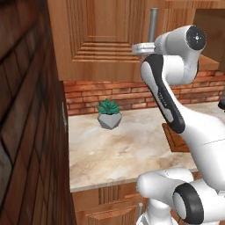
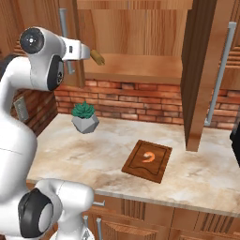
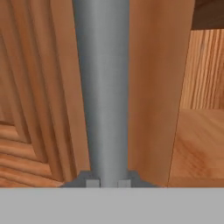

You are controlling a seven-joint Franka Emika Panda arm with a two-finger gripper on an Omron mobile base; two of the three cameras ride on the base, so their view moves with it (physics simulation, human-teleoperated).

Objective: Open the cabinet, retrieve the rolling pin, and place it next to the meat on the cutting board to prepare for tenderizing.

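The two-finger gripper point(image 3: 105, 183) is pressing up against the left warm-brown wooden cabinet door's point(image 1: 99, 39) long grey metal bar handle point(image 3: 101, 87) (jaw state impossible to tell), while the right door point(image 2: 199, 70) is standing open.

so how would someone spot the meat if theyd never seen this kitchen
Find the marbled beige countertop below the brick wall. On it lies a dark reddish cutting board under the open cabinet door. The meat is the small orange-pink crescent on that board, nothing like the green potted plant further left.

Marbled countertop point(image 2: 84, 154) — cutting board point(image 2: 147, 161), potted succulent point(image 2: 85, 117)
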